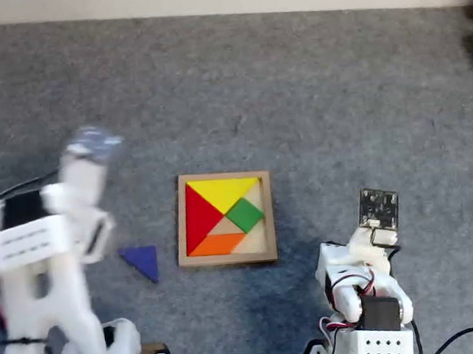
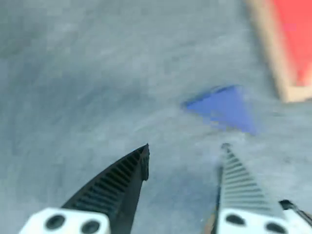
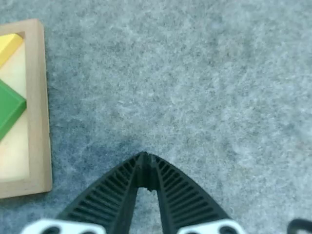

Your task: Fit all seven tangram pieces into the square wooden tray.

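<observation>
The square wooden tray (image 1: 227,261) lies mid-table and holds a yellow triangle (image 1: 220,192), a red triangle (image 1: 199,217), a green square (image 1: 245,214) and an orange piece (image 1: 219,244). A blue triangle (image 1: 140,261) lies on the carpet just left of the tray. My left gripper (image 2: 185,148) hovers open above the carpet, a short way from the blue triangle (image 2: 222,107), with nothing between its fingers. The tray's corner (image 2: 273,63) lies beyond it. My right gripper (image 3: 146,157) is shut and empty over bare carpet, beside the tray's rim (image 3: 39,107).
Grey carpet covers the whole table. The left arm (image 1: 51,235) stands at the left edge, and the right arm (image 1: 365,273) sits folded at the front right. A light wall strip runs along the far edge.
</observation>
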`<action>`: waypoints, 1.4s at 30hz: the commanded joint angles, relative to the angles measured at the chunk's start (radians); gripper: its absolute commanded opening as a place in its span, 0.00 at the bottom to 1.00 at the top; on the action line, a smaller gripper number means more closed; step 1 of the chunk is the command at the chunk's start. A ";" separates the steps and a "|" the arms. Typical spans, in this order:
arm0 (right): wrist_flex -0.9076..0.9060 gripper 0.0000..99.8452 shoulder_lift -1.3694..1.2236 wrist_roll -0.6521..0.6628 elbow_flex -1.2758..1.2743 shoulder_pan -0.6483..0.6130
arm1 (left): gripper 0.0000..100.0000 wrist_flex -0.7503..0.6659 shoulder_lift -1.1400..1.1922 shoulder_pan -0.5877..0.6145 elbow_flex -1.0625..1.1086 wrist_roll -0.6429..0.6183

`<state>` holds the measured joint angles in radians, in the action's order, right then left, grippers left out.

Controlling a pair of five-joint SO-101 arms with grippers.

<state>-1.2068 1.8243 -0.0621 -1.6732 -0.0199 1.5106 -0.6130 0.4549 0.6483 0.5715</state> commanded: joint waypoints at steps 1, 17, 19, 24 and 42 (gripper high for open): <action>-0.007 0.01 0.013 -0.002 -0.125 0.013 | 0.26 0.008 -0.022 0.262 -0.050 0.040; -0.007 0.01 0.013 -0.002 -0.125 0.013 | 0.26 -0.035 -0.021 0.768 0.042 0.000; -0.007 0.01 0.013 -0.002 -0.125 0.013 | 0.26 -0.092 -0.021 0.816 0.059 -0.077; -0.007 0.01 0.013 -0.002 -0.125 0.013 | 0.26 -0.235 -0.012 0.900 0.096 -0.153; -0.007 0.01 0.013 -0.002 -0.125 0.013 | 0.26 -0.310 -0.012 0.717 0.179 -0.216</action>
<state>-1.2068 1.8243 -0.0621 -1.6732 -0.0199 1.2114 -0.6130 1.2881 0.8186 0.3644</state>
